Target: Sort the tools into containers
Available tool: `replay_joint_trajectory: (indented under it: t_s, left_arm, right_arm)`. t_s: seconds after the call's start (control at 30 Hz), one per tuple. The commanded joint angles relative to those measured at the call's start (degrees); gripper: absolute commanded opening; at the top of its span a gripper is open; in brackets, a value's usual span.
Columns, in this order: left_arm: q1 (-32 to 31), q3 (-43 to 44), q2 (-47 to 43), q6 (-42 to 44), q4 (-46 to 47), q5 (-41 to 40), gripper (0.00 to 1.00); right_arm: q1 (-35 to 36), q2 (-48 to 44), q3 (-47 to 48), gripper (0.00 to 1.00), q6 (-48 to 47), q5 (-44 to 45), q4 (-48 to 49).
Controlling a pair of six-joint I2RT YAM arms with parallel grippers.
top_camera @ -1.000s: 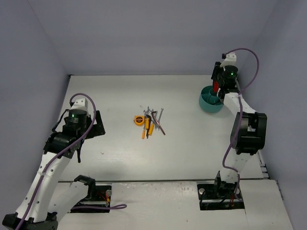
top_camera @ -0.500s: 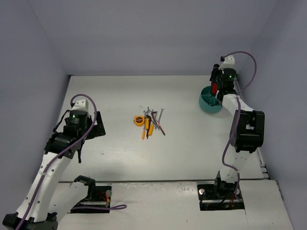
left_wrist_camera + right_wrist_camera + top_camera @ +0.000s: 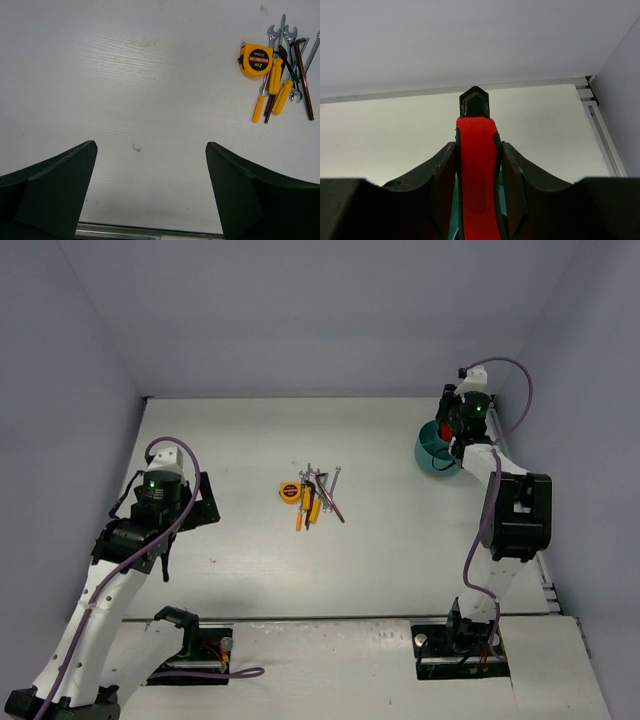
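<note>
Gripping is recorded at the right gripper (image 3: 478, 145): its two black fingers (image 3: 442, 170) are pressed against both sides of a red-handled tool (image 3: 477, 165), which fills the lower centre of the right wrist frame. A black angular tip is seen past the fingertips. Slivers of teal are glimpsed beside the handle, low in that frame; nothing more of the container is shown there.

From the top camera the same teal is resolved as a round teal plastic cup (image 3: 432, 458), placed at the upper right of the frame on the white table (image 3: 230, 430). The red handle (image 3: 445, 429) is seen over the cup's upper rim. Whether the tool touches the cup cannot be told.

Left gripper (image 3: 150, 145): jaws are spread wide over bare table, nothing between them.

The remaining tools are seen clustered at frame centre from above, too small to separate. The left wrist view, upper right corner, gives the detail:
- round yellow-orange tape measure (image 3: 256, 60), leftmost in the cluster
- orange-handled screwdrivers (image 3: 275, 80), just right of it
- silver wrenches (image 3: 273, 35), heads toward the top edge
- dark L-shaped hex key (image 3: 303, 80), at the right margin

All are laid overlapping or touching.
</note>
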Motion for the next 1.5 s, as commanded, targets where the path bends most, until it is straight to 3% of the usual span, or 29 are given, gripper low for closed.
replay_joint_trajectory:
  t_s: [0.0, 0.1, 0.63, 1.47]
  left_arm:
    - [-0.18, 0.39, -0.75, -1.20, 2.65, 0.07, 0.88]
    - [-0.10, 0.39, -0.84, -1.60, 2.73, 0.31, 0.88]
    - [-0.18, -0.56, -4.77, -2.05, 2.56, 0.49, 0.88]
    - [-0.18, -1.12, -7.33, -2.01, 2.56, 0.84, 0.88]
  right_arm:
    - [-0.15, -5.66, -0.34, 0.21, 0.23, -0.05, 5.93]
    - [-0.31, -6.77, -1.45, 0.26, 0.62, 0.03, 5.93]
    - [-0.40, -12.10, -6.28, 0.30, 3.22, -0.32, 5.32]
    - [-0.33, -17.95, -12.58, 0.44, 4.95, -0.66, 2.40]
